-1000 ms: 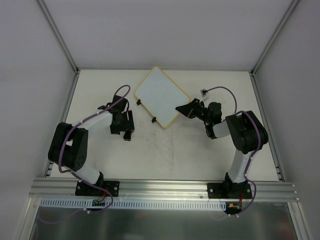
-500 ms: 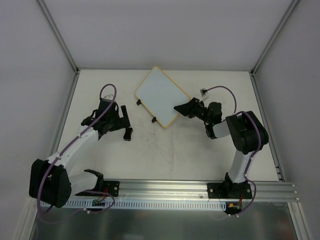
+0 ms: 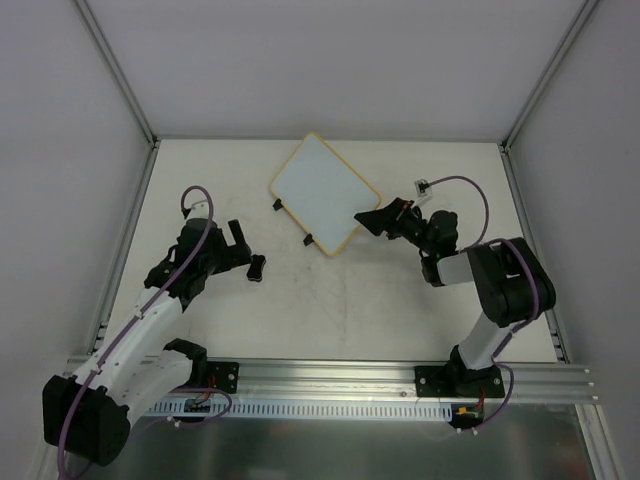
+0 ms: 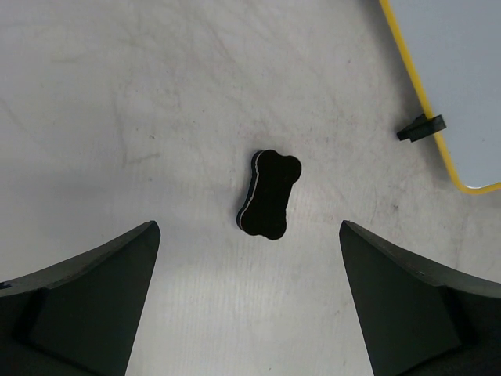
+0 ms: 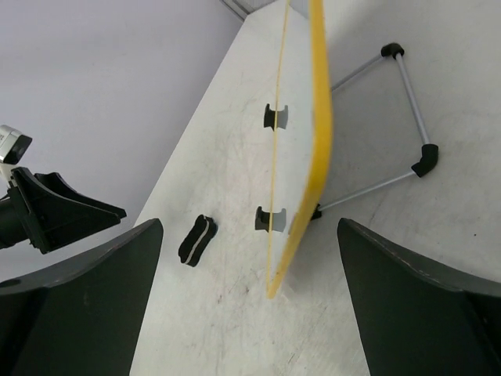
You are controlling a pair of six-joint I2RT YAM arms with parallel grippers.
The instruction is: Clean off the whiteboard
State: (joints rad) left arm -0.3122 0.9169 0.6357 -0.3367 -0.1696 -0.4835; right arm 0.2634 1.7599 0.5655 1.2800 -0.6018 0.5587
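Observation:
The whiteboard [image 3: 325, 190] leans tilted on a wire stand [image 5: 407, 86] at the table's back middle. Its face looks blank, and two black clips [image 3: 277, 205] sit on its left edge. In the right wrist view the whiteboard [image 5: 317, 117] shows edge-on with its yellow frame. My right gripper [image 3: 372, 219] [image 5: 250, 227] is open at its near right corner, which lies between the fingers untouched. A black bone-shaped eraser [image 3: 257, 268] [image 4: 268, 194] [image 5: 196, 239] lies flat on the table. My left gripper [image 3: 240, 250] [image 4: 249, 235] stands open just left of it, holding nothing.
White side walls with metal posts [image 3: 120, 70] close in the table on the left, right and back. The aluminium rail [image 3: 330, 378] carrying both arm bases runs along the near edge. The left arm [image 3: 140, 330] stretches diagonally over the table's left side.
My left gripper opened wider and pulled back to the left, with the eraser staying on the table. My right gripper went from shut to wide open at the board's corner.

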